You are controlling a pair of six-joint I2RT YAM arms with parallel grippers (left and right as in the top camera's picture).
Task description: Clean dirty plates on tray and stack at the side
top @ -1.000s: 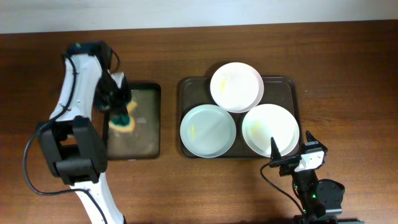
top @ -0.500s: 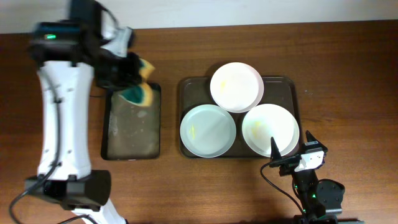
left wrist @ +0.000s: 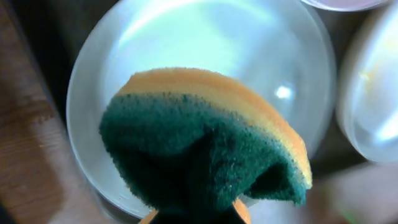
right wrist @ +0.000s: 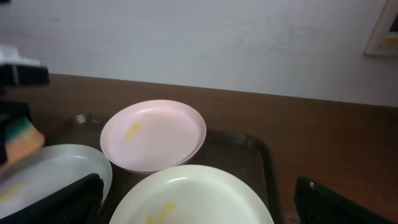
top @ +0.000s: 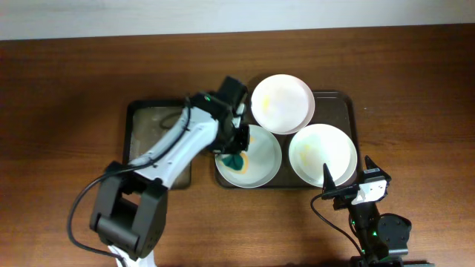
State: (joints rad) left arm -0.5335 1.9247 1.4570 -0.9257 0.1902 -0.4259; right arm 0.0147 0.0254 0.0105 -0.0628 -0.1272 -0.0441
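Observation:
Three white plates lie on the dark brown tray (top: 355,111): a front-left plate (top: 260,152), a back plate (top: 282,104) and a front-right plate (top: 323,152). My left gripper (top: 234,154) is shut on a green and yellow sponge (left wrist: 205,146) and holds it on the left part of the front-left plate (left wrist: 205,50). My right gripper (top: 347,185) is open and empty at the tray's front right edge. In the right wrist view the front-right plate (right wrist: 193,196) and the back plate (right wrist: 155,134) show yellow smears.
A smaller black tray (top: 148,137) lies left of the brown tray, partly under my left arm. The brown wooden table (top: 415,89) spreads around both trays.
My left gripper has carried the sponge from the black tray, up and to the right, down onto the front-left plate. The right arm has not moved.

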